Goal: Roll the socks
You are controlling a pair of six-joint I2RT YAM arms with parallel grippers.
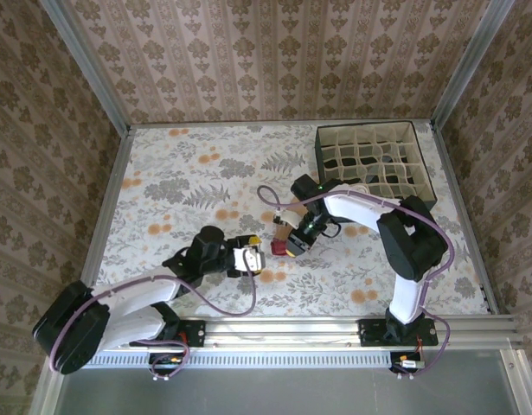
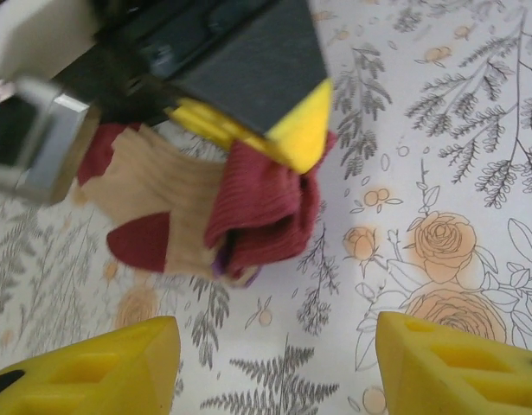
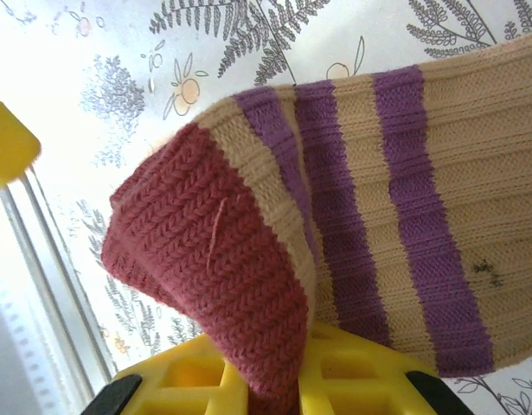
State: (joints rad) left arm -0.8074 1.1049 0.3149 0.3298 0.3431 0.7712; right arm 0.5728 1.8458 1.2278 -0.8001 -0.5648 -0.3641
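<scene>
The right hand (image 3: 278, 385) is gripping the maroon end of the tan sock (image 3: 378, 216) between its yellow fingers (image 3: 361, 372). The purple-striped part is spreading away from the grip, with the flowered surface (image 3: 118, 78) behind it. Just beside it, the left hand (image 2: 274, 363) is hovering with its own fingers (image 2: 92, 372) spread wide, nothing between them and the bunched sock just ahead of their tips. Well beyond the right hand, a divided box (image 1: 320, 160) is standing at the surface's far corner.

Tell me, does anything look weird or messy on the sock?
The tan sock is crumpled in a lopsided bunch, pinched by the right fingers, and a loose thread sticks out of its maroon end.
</scene>
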